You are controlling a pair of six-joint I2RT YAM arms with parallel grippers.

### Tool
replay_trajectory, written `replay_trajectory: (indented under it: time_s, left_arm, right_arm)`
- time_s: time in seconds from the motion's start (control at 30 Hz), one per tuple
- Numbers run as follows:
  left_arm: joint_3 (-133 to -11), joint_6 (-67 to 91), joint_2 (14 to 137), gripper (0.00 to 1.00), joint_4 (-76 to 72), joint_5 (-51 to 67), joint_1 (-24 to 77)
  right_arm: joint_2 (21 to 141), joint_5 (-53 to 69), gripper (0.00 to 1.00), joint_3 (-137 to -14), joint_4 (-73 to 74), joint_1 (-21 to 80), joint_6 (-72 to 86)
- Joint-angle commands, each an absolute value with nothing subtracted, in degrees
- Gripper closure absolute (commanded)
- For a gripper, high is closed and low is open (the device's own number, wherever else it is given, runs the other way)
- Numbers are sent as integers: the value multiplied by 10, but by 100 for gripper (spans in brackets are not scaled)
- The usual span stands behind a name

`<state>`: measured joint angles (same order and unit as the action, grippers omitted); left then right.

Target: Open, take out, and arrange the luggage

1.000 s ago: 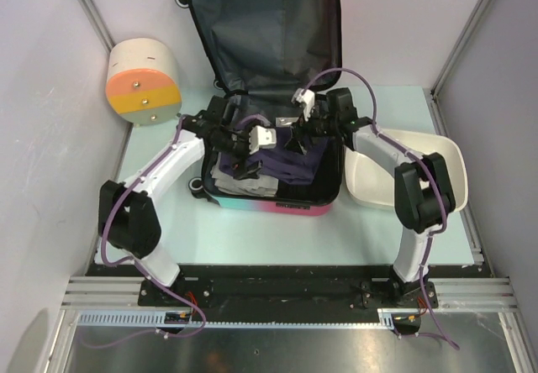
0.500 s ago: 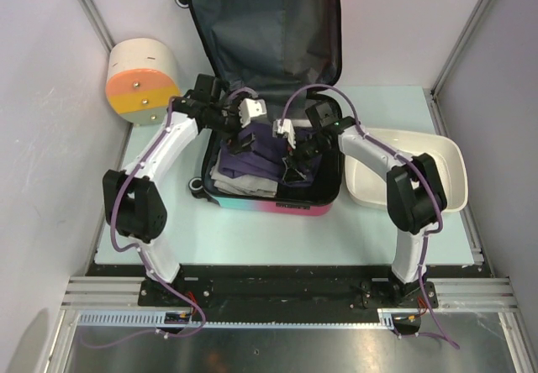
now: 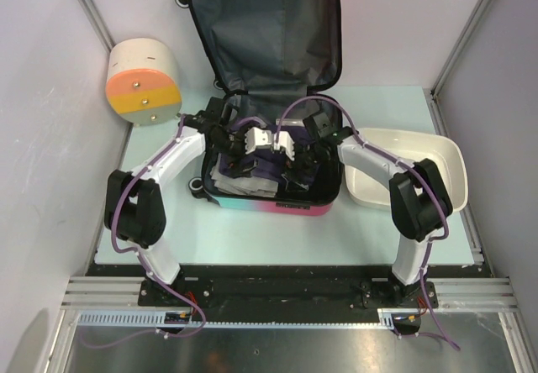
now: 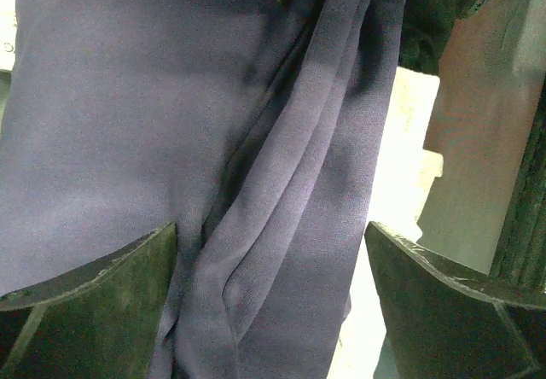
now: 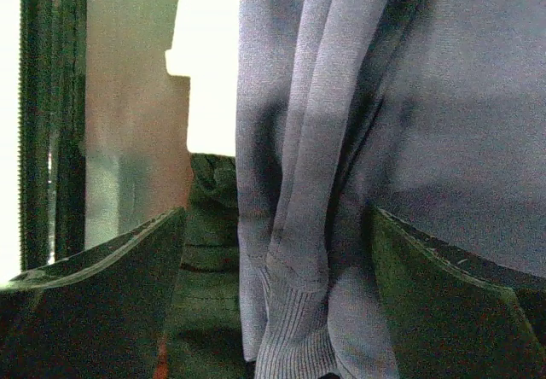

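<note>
Inside the luggage point(image 3: 269, 28), the left gripper point(image 4: 270, 251) and right gripper point(image 5: 277, 234) both stand spread wide, straddling a purple garment point(image 4: 119, 97).

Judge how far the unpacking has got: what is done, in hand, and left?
Done: the luggage lies open, lid propped back. In hand: the left gripper and right gripper, both open, straddle folds of the purple garment inside, not yet pinching it. Left: lifting out that garment and the grey folded clothes packed with it, then arranging them.
</note>
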<state>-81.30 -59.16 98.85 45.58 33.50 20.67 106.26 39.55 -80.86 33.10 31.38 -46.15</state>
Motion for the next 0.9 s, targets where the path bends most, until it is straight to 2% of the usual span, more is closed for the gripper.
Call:
replay_trajectory:
  time_s: [0.0, 0.1, 0.2, 0.3, 0.33, 0.4, 0.47, 0.57, 0.6, 0.67, 0.7, 0.77, 0.8, 0.83, 0.87]
  left_arm:
    - [-805, -608, 962, 5, 468, 330, 207]
    - [-802, -609, 961, 10, 467, 329, 207]
    - [-798, -619, 962, 11, 467, 316, 207]
    - [-795, -629, 958, 8, 467, 303, 207]
    - [-793, -632, 959, 8, 467, 301, 207]
    - [-789, -637, 958, 8, 466, 297, 207]
    - [-785, -652, 958, 10, 465, 295, 207]
    - [-794, -652, 964, 23, 466, 286, 207]
    - [-796, -654, 966, 32, 465, 283, 207]
    - [-798, -658, 968, 42, 465, 277, 207]
    - [-799, -658, 969, 50, 466, 273, 207]
    - [-803, -657, 969, 60, 465, 273, 207]
    - [-804, -656, 968, 67, 467, 279, 207]
    - [-806, -655, 965, 71, 466, 281, 207]
    - [-809, -652, 964, 74, 466, 285, 207]
  right_arm:
    - [1028, 326, 8, -774, 324, 330, -495]
    - [1014, 287, 8, -744, 289, 342, -499]
    - [1009, 241, 12, -726, 253, 351, -493]
    - [1006, 207, 25, -722, 231, 350, -490]
    - [1005, 198, 32, -721, 226, 347, -489]
    - [1003, 188, 37, -715, 215, 347, -488]
    - [998, 181, 47, -711, 200, 346, -483]
    - [992, 179, 59, -711, 189, 347, -475]
    - [991, 178, 64, -711, 189, 347, -477]
    - [990, 175, 70, -711, 187, 345, -476]
    - [989, 176, 76, -711, 188, 345, -475]
    - [984, 179, 85, -711, 192, 345, -475]
    - [982, 181, 92, -711, 192, 344, -474]
    - [980, 181, 99, -711, 190, 343, -473]
    - [978, 180, 100, -711, 189, 342, -471]
